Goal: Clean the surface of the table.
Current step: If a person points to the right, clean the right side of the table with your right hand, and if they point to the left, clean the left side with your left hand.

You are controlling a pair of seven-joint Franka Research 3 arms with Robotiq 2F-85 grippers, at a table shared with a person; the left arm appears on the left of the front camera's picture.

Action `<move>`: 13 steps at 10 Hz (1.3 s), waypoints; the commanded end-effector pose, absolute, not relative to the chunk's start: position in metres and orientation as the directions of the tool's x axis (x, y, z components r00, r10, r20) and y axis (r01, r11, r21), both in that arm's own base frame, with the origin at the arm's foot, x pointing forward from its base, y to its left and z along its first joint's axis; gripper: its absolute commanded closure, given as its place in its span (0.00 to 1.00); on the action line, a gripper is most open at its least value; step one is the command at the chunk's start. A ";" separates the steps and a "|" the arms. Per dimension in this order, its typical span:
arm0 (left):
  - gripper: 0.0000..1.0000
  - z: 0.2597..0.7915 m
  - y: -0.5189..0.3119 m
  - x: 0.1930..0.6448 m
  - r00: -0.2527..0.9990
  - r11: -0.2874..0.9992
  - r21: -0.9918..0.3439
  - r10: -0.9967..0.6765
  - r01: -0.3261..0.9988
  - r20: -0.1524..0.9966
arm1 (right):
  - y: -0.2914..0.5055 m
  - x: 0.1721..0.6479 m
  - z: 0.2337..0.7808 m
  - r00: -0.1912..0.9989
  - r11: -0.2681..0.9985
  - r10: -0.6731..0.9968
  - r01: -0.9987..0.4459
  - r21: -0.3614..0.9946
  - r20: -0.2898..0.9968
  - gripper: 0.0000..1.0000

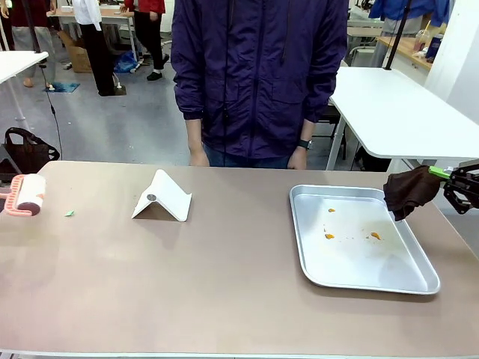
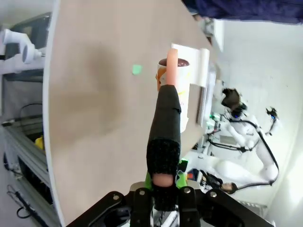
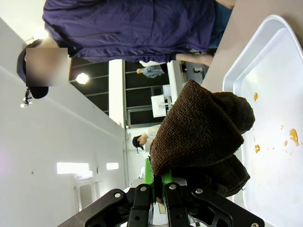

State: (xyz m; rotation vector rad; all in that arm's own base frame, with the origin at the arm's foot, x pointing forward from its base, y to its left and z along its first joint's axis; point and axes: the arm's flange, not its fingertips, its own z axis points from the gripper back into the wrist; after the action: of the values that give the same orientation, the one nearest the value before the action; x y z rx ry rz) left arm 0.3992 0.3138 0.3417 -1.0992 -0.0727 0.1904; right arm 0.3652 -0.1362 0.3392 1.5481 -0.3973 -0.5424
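The left tool [image 2: 164, 182] is closed on the end of a lint roller with a pink handle, a black foam grip and a white roll [image 2: 166, 118], its green pads pressed on either side of the grip. The roll sits at the left edge of the wide taupe-brown table [image 1: 224, 292]; whether it touches the top I cannot tell. Just beside it toward the middle lies a small green scrap [image 1: 69, 213].

The right tool [image 3: 157, 177] is clamped on a bunched dark brown terry cloth [image 3: 203, 127], held at the table's right edge over the far right corner of a shiny rectangular metal tray [image 1: 367, 265]. Whether the cloth touches the rim cannot be told. Several small orange smears [image 1: 329, 235] dot the tray's floor.

Between the scrap and the tray, nearer the far edge, stands a white folded tent-shaped stand [image 1: 162, 198]. A person in a dark purple jacket [image 1: 258, 67] stands at the far edge with both hands hanging down.
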 end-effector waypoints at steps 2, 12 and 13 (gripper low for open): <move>0.81 0.333 0.282 0.412 0.969 0.520 -0.829 0.227 -0.205 -0.098 | -0.138 0.363 0.344 0.831 -0.059 -0.549 0.070 0.996 -0.091 1.00; 0.81 0.315 0.235 0.437 0.960 0.636 -0.725 0.244 -0.263 -0.135 | -0.138 0.363 0.344 0.831 -0.059 -0.549 0.070 0.996 -0.091 1.00; 0.81 0.316 0.228 0.445 0.962 0.637 -0.723 0.229 -0.266 -0.152 | -0.138 0.363 0.344 0.831 -0.059 -0.549 0.070 0.996 -0.091 1.00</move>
State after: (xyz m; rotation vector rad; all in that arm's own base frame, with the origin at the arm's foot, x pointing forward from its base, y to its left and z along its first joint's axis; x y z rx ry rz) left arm 0.4435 0.2378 0.3226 -0.8801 -0.0094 0.2772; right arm 0.3652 -0.1361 0.3392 1.5482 -0.3972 -0.5424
